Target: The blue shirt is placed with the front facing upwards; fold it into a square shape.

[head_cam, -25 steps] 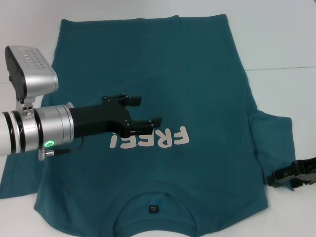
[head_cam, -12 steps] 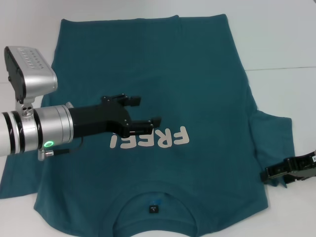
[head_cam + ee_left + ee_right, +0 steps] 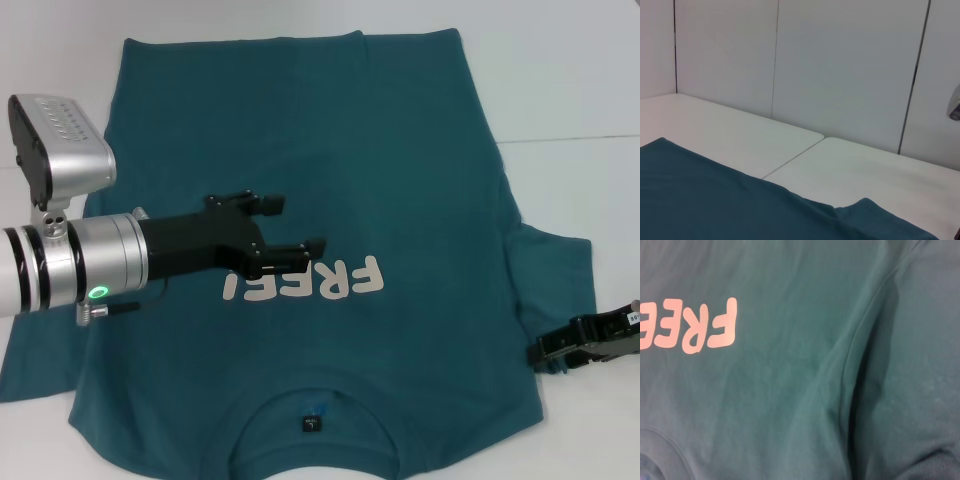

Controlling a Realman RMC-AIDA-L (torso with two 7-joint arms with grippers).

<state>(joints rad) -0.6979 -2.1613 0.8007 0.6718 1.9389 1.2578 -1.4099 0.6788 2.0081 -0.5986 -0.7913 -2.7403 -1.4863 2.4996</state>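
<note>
On my head camera the blue shirt lies flat and front-up on the white surface, collar nearest me, soft cotton with off-white lettering across the chest. My left gripper hangs above the chest just beside the letters, its black fingers spread apart. My right gripper sits at the edge of the right sleeve; I cannot tell how its fingers stand.

Left wrist camera: smooth pale wall panels, the matte surface, and the shirt's hem edge.

Right wrist camera: close-up knit fabric, a raised sleeve seam curving through it, lettering alongside.
</note>
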